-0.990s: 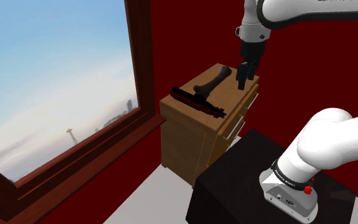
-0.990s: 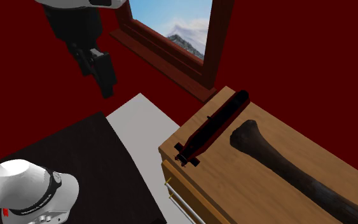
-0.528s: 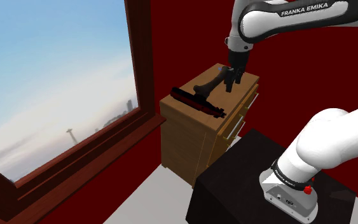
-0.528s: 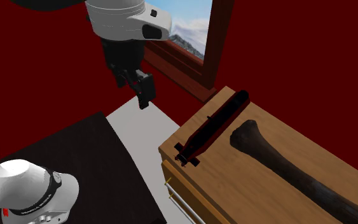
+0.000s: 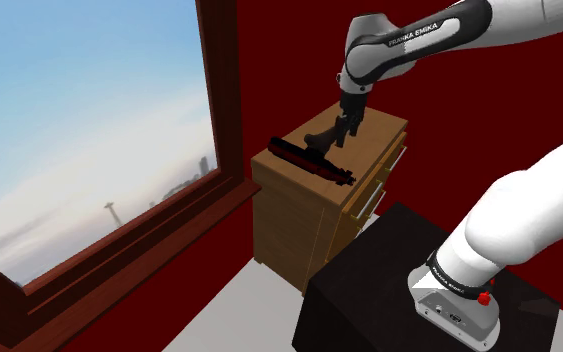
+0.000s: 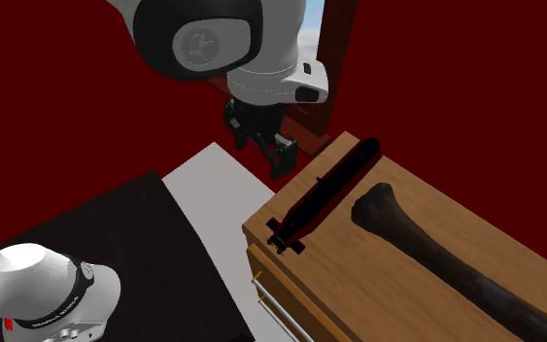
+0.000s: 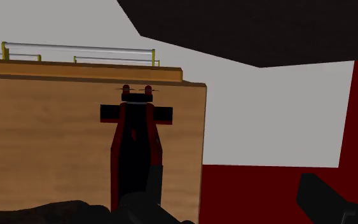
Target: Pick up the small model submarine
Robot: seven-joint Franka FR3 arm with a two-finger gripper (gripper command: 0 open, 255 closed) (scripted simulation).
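Observation:
The model submarine [image 5: 311, 161] is a slim black and red hull lying along the window-side edge of a wooden dresser's top [image 5: 369, 143]. From the second exterior view the submarine [image 6: 324, 188] points its finned tail at the dresser's front corner. My gripper [image 6: 274, 153] hangs open just above that edge, beside the hull and not touching it. In the wrist view the submarine [image 7: 135, 149] runs away from the fingers, tail fins farthest. One finger [image 7: 153, 191] is over the hull, the other [image 7: 323, 198] is out past the dresser's edge. Nothing is held.
A long dark bone-shaped object [image 6: 436, 253] lies on the dresser beside the submarine. Drawer handles [image 7: 79, 48] line the dresser's front. A dark wood window frame [image 5: 224, 110] and red walls are close by. The black stand [image 5: 399, 285] sits on grey floor.
The arm has swung from over the stand toward the window and lowered. The gripper now hangs by the submarine's edge of the dresser. The objects have not moved.

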